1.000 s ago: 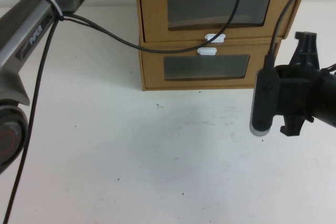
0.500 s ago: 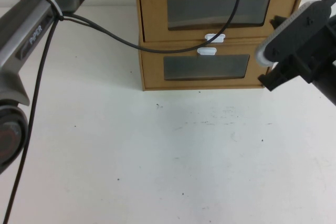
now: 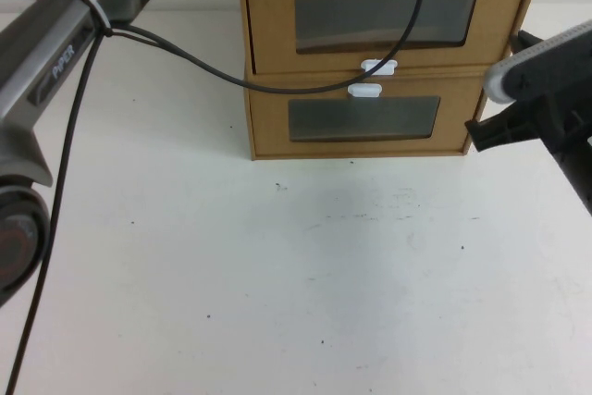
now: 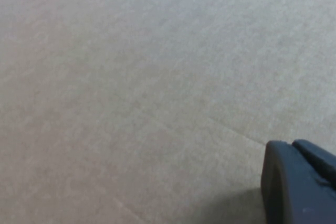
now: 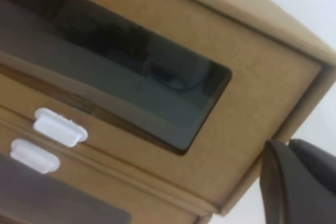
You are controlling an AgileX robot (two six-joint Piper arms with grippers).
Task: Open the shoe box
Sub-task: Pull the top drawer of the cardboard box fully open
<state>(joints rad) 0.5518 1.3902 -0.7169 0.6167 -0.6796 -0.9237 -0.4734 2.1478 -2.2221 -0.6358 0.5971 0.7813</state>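
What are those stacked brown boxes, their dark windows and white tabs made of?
Brown boxes: likely matte cardboard, creased surface. Dark windows: probably plastic film, faintly reflective. White tabs: seemingly smooth plastic. Left gripper above them; right gripper, shut, beside them.

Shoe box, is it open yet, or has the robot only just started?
Not open yet. Done: nothing visible; both shoe box fronts look shut. In hand: the left gripper is over the cardboard top, and the right gripper, jaws shut, sits by their right corner, holding nothing. Left: take a white tab and pull.
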